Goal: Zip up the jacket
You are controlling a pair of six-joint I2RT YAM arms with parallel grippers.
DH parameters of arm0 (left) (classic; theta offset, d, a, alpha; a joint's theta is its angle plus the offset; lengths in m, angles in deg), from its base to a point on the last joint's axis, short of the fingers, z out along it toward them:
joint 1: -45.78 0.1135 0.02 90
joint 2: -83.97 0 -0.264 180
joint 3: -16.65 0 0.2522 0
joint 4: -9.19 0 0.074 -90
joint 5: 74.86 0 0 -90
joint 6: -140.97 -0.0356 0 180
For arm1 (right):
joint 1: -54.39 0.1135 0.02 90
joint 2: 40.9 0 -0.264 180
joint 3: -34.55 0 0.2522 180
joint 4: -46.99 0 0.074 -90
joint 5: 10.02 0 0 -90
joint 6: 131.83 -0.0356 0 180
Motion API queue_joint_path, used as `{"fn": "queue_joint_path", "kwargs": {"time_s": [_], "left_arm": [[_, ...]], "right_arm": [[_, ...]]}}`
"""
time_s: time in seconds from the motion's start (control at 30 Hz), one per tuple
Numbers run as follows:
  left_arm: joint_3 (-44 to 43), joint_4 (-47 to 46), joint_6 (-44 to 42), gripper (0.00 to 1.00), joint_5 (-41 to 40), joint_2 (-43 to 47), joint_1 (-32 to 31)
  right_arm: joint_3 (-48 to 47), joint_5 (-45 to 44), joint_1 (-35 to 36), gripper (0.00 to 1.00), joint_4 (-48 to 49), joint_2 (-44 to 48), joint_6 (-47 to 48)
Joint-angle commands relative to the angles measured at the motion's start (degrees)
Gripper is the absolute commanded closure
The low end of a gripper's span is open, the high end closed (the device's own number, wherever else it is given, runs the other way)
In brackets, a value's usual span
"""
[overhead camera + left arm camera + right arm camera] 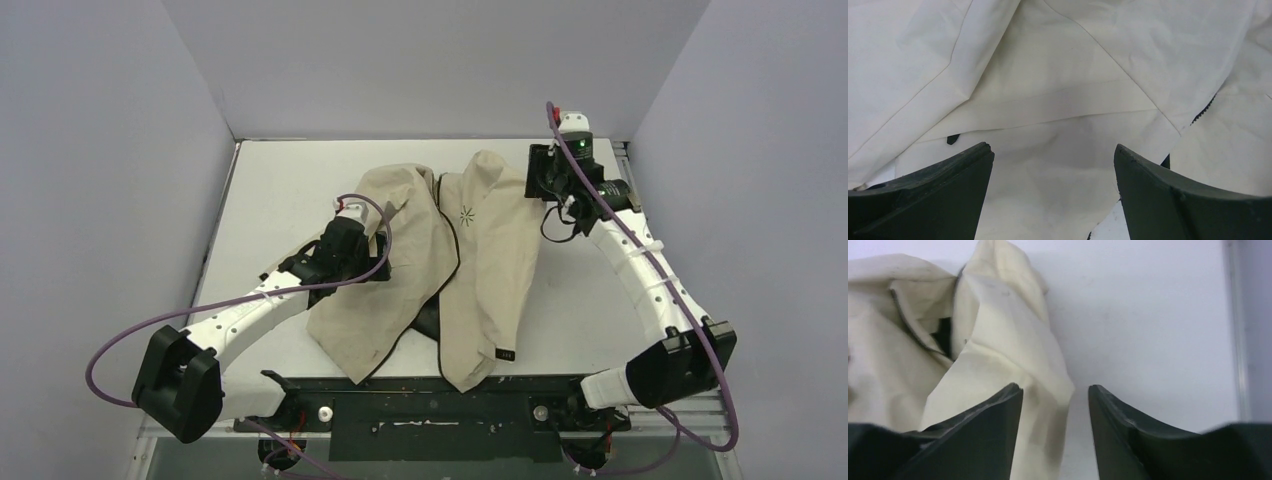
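Observation:
The beige jacket (pixel 480 260) lies crumpled and unzipped in the middle of the white table, its black starburst logo (pixel 466 214) facing up. The dark zipper edge (pixel 455 255) curves down its middle, and dark lining (pixel 428 318) shows low down. A black cuff tab (pixel 506 354) lies at the near end. My left gripper (pixel 368 250) is open over the jacket's left panel; in the left wrist view (pixel 1053 155) plain fabric (pixel 1058 75) lies between the fingers and a bit of zipper (pixel 1203 112) shows at the right. My right gripper (pixel 540 178) is open at the jacket's far right edge, with the fabric edge (pixel 1013 340) between its fingers (pixel 1055 390).
The white table (pixel 290 180) is walled in by grey panels at the left, back and right. A metal rail (pixel 1235 340) runs along the table's right edge. A black mounting bar (pixel 430 395) with both arm bases spans the near edge.

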Motion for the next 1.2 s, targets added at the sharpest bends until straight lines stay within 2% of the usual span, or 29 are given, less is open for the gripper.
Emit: {"fn": "queue_joint_path", "kwargs": {"time_s": [0.0, 0.07, 0.13, 0.23, 0.33, 0.4, 0.5, 0.63, 0.7, 0.8, 0.87, 0.93, 1.03, 1.17], "left_arm": [[-2.8, -0.8, 0.8, 0.12, 0.1, -0.6, 0.2], [-3.1, -0.3, 0.8, 0.13, -0.2, -0.2, 0.2], [-2.9, 0.1, 0.6, 0.13, -1.0, 0.5, 0.3], [-2.6, 0.1, -0.4, 0.12, -0.3, 1.1, 0.5], [-2.9, -0.4, -1.9, 0.12, 1.7, 0.8, 0.3], [-2.8, -1.2, -2.1, 0.12, 2.6, 1.1, -0.3], [-2.5, -2.3, -2.2, 0.12, 3.0, 1.4, -1.4], [-1.9, -2.3, -1.9, 0.12, 2.2, 0.4, -3.4], [-1.1, -2.6, -1.5, 0.12, 2.1, -0.1, -4.0], [-0.6, -2.9, -0.8, 0.12, 1.9, -0.3, -4.2], [-0.6, -3.0, -0.6, 0.12, 1.6, -0.2, -4.3], [-1.0, -2.7, -0.6, 0.12, 0.8, -0.2, -4.3], [-1.5, -1.4, -0.5, 0.12, -0.5, -0.6, -4.3], [-1.2, -1.0, 0.1, 0.12, -1.1, -0.5, -4.3]], "right_arm": [[-1.1, -18.8, 0.1, 0.37, -5.3, -5.5, 5.9], [0.6, -20.7, 0.1, 0.31, -3.5, -4.1, 4.8], [3.7, -17.4, 0.2, 0.30, -0.2, -0.4, 3.5], [7.7, -4.2, 0.1, 0.28, 5.0, 6.1, 0.9], [9.8, 13.8, 0.3, 0.24, 4.0, 7.8, -3.3], [13.6, 21.6, 1.6, 0.22, 4.9, 9.3, -7.0], [22.6, 25.3, 5.1, 0.22, 10.8, 15.3, -15.8], [33.3, 30.3, 9.2, 0.26, 17.7, 20.4, -25.9], [37.9, 29.6, 9.7, 0.31, 19.0, 22.2, -28.9], [39.0, 17.4, 8.9, 0.36, 9.8, 21.6, -30.0], [39.1, 9.0, 7.3, 0.26, 4.9, 20.0, -30.6], [39.8, 4.5, 4.1, 0.18, 3.0, 18.3, -30.6], [40.2, -1.8, -1.0, 0.15, 3.0, 15.8, -29.2], [35.1, -13.1, -3.2, 0.14, 1.5, 11.4, -25.8]]}}
